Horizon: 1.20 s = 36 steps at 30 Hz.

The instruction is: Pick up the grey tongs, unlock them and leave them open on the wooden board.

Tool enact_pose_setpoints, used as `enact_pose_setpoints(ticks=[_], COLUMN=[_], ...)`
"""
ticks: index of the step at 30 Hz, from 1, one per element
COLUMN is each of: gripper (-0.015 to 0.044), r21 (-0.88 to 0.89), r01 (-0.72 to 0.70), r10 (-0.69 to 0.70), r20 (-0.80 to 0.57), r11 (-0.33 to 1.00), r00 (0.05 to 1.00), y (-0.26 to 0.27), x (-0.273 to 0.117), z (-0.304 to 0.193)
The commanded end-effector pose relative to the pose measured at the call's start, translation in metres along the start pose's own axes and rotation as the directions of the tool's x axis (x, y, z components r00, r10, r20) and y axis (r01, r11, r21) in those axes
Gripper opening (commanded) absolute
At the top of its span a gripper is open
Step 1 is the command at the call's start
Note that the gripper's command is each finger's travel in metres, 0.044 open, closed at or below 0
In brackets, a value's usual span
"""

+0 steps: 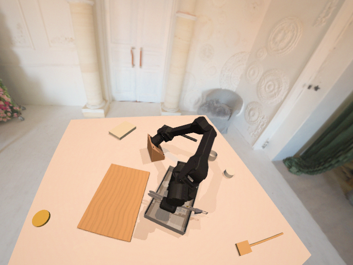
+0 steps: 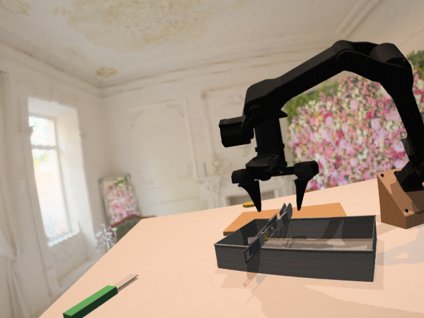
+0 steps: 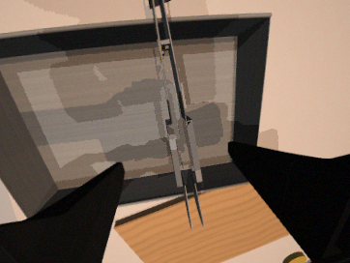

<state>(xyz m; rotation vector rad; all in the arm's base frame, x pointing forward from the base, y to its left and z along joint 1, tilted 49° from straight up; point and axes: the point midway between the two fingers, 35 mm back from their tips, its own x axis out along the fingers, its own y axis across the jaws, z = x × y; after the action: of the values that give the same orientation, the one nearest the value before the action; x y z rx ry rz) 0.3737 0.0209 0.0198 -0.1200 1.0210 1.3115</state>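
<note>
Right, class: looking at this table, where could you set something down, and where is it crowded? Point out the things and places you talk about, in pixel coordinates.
Room lies between the wooden board (image 1: 114,202) (image 3: 208,232) and the yellow disc (image 1: 40,218), and between the roasting tin (image 1: 164,223) (image 2: 294,265) and the orange paddle (image 1: 244,247). It is crowded at the tin: tongs (image 1: 196,210) (image 2: 255,248) (image 3: 175,79) cross it below the open hand (image 2: 279,209) (image 3: 176,157).

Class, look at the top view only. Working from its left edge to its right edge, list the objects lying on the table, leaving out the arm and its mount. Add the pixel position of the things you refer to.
Yellow disc (image 1: 40,218) (image 3: 296,258) → wooden board (image 1: 117,202) (image 2: 241,221) (image 3: 208,232) → roasting tin (image 1: 164,225) (image 2: 297,265) (image 3: 252,82) → white-topped round piece (image 1: 229,173) → wooden paddle-shaped tool (image 1: 243,247).
</note>
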Motion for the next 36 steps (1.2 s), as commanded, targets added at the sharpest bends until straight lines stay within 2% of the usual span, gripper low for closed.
enact_pose_setpoints(ticks=[1,36], gripper=[0.044,0.044], r21=[0.0,0.0], r01=[-0.007,-0.006], r10=[0.007,0.006], r20=[0.004,0.005], r11=[1.0,1.0], r00=[1.0,1.0], y=[-0.004,-0.005], x=[0.001,0.05], z=[0.001,0.002])
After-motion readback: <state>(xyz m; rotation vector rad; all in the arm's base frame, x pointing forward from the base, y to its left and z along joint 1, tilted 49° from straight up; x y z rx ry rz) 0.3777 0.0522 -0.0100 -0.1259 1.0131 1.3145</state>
